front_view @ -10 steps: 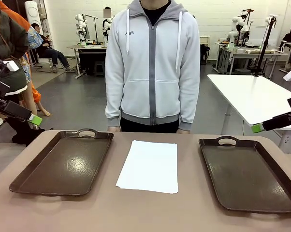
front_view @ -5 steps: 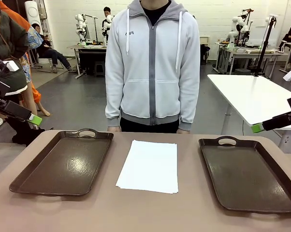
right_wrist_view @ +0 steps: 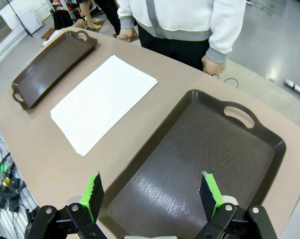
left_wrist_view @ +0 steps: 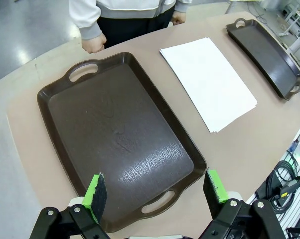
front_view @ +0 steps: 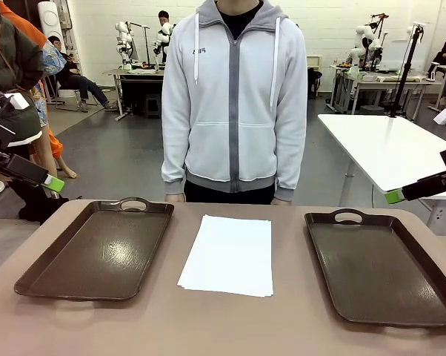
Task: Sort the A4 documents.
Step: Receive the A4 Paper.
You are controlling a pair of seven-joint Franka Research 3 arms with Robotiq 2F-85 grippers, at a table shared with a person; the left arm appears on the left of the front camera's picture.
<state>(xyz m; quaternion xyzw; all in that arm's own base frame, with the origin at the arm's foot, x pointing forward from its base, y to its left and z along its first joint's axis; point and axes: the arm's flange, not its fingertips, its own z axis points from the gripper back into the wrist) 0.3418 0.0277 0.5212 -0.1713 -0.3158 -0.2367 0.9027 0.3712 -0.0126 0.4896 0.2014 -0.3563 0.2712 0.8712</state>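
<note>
A stack of white A4 documents (front_view: 229, 254) lies in the middle of the table, between two dark brown trays; it also appears in the left wrist view (left_wrist_view: 208, 81) and the right wrist view (right_wrist_view: 102, 101). My left gripper (left_wrist_view: 155, 191) hangs open high above the near end of the left tray (left_wrist_view: 115, 134). Its green pad tip (front_view: 55, 184) shows at the picture's left edge. My right gripper (right_wrist_view: 152, 194) is open above the right tray (right_wrist_view: 200, 159), its pad tip (front_view: 395, 196) at the right. Nothing is held.
Both trays (front_view: 97, 248) (front_view: 378, 267) are bare and have handle cut-outs. A person in a grey hoodie (front_view: 234, 104) stands at the table's far edge, hands (left_wrist_view: 94, 44) down by the rim. A white table (front_view: 390, 148) stands behind on the right.
</note>
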